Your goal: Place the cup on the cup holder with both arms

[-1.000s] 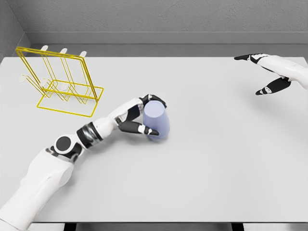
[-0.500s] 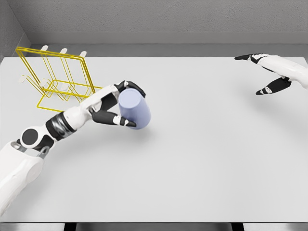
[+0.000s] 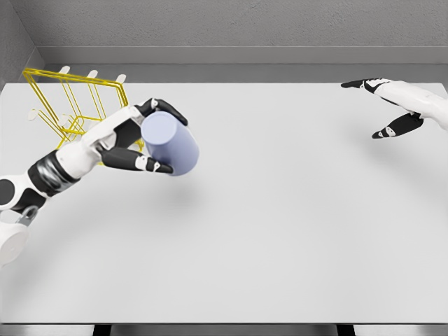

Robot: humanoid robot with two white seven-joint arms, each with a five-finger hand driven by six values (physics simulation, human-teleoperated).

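My left hand [image 3: 133, 143] is clamped round the cup [image 3: 170, 143], held off the desk [image 3: 280, 224], tipped w/ base toward me, prob. so its mouth meets a peg on the cup holder [image 3: 73, 112] just beside. Right hand [image 3: 388, 105] idles far right, fingers apart.

Left hand held the cup beside the wire cup holder.

The left hand [image 3: 129, 143] gripped a lavender cup [image 3: 170, 143], tilted with one flat end facing the camera, above the grey counter [image 3: 280, 231]. The yellow wire cup holder [image 3: 70, 105] stood at the counter's far left, partly behind the hand. The right hand [image 3: 392, 105] hovered at the far right, fingers spread, holding nothing.
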